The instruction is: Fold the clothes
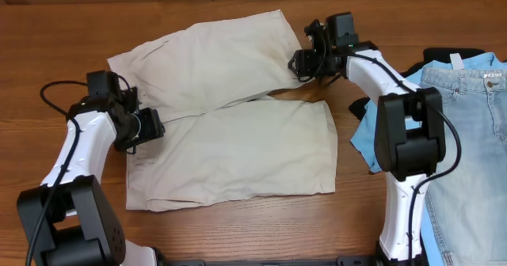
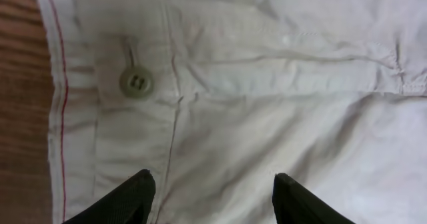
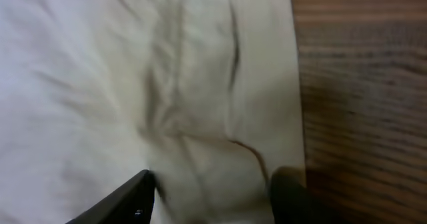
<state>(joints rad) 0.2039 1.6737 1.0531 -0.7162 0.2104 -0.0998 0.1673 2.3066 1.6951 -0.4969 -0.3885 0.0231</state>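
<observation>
The clothes, a pair of beige shorts (image 1: 238, 131), lie flat on the wooden table, waistband to the left and both legs pointing right. My left gripper (image 1: 150, 127) hovers over the waistband's edge. In the left wrist view it (image 2: 213, 184) is open above the cloth, just below a pale button (image 2: 135, 83). My right gripper (image 1: 305, 60) is at the hem of the upper leg. Seen from the right wrist, it (image 3: 213, 184) is open over the hem (image 3: 267, 84), with bare wood to its right. Neither gripper pinches any fabric.
Light blue jeans (image 1: 467, 139) lie along the right edge of the table. A sky-blue shirt (image 1: 368, 135) shows beside them, close to the lower leg's hem. Something dark (image 1: 444, 54) sits behind the jeans.
</observation>
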